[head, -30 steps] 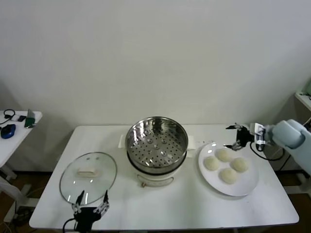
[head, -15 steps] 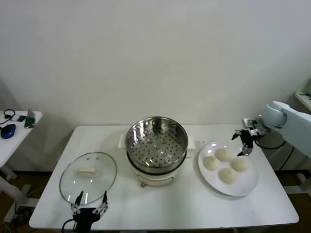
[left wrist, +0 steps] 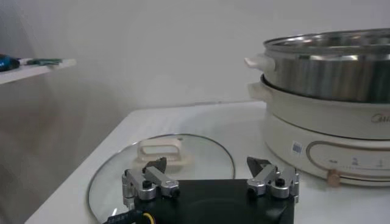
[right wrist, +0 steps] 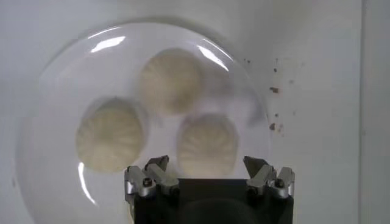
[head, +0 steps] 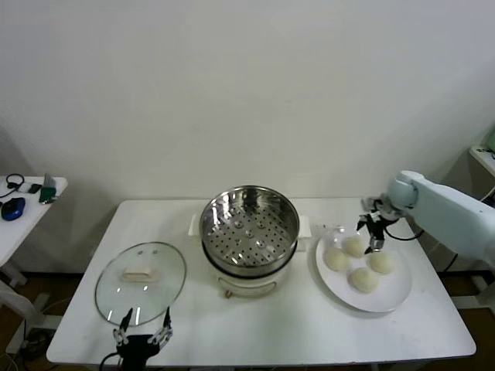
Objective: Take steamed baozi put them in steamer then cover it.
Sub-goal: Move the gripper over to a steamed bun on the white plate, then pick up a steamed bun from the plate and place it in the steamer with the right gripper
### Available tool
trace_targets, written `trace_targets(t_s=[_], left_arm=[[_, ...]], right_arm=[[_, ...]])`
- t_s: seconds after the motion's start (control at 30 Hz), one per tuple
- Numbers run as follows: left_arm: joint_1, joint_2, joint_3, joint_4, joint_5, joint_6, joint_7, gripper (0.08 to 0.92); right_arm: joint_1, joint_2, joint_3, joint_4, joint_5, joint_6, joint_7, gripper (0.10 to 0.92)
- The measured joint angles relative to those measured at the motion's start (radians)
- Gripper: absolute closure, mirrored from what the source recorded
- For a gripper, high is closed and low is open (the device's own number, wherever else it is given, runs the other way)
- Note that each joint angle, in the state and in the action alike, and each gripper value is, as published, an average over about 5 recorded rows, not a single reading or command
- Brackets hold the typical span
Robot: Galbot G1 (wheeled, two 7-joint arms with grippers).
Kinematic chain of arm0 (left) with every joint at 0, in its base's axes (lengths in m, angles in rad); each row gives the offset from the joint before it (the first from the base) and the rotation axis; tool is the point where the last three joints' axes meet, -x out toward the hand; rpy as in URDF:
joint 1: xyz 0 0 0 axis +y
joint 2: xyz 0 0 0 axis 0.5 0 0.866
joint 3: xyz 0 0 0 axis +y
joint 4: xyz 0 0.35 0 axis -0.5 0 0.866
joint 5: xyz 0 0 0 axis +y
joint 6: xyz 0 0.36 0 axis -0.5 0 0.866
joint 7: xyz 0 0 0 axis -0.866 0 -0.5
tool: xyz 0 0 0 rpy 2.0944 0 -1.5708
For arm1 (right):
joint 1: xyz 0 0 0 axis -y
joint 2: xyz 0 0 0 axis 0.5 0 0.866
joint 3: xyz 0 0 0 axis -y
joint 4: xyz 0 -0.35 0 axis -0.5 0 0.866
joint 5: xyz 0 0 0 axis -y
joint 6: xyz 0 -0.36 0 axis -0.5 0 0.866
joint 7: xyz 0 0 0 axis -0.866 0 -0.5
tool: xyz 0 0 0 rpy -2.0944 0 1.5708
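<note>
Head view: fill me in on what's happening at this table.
The right claw, open, hovers over the four baozi on the white plate; none is picked up yet. The steamer stands empty, its glass lid lying flat on the table beside it. The left claw waits open at the table's near edge by the lid.

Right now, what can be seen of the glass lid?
The glass lid is round and clear, with a metal rim and a pale cream handle at its centre. It lies flat, handle up, on the white table, left of the steamer and apart from it. The open left tool hovers at its near edge.
</note>
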Motion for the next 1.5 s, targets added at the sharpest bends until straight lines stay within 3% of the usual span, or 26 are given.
trace_targets(t_s=[0.13, 0.33, 0.5, 1.0, 1.27, 1.5], left_arm=[[-0.001, 0.000, -0.001, 0.001, -0.002, 0.001, 0.000, 0.177], [-0.002, 0.001, -0.001, 0.000, -0.004, 0.005, 0.000, 0.177], [-0.006, 0.001, 0.001, 0.000, -0.005, 0.010, -0.001, 0.177], [-0.008, 0.004, 0.004, -0.010, -0.006, 0.019, -0.005, 0.177], [-0.012, 0.009, 0.008, -0.011, -0.007, 0.020, -0.007, 0.177], [-0.015, 0.009, 0.008, -0.008, -0.007, 0.015, -0.016, 0.177]], right_arm=[[-0.016, 0.027, 0.016, -0.043, -0.017, 0.001, -0.002, 0.241], [-0.022, 0.040, 0.023, -0.063, -0.026, -0.004, -0.013, 0.372], [-0.015, 0.040, 0.019, -0.060, -0.024, -0.002, -0.021, 0.409], [0.343, 0.022, -0.211, 0.159, 0.127, 0.122, -0.044, 0.431], [0.605, 0.115, -0.347, 0.326, 0.200, 0.295, -0.045, 0.431], [0.676, 0.233, -0.404, 0.436, 0.154, 0.449, -0.009, 0.431]])
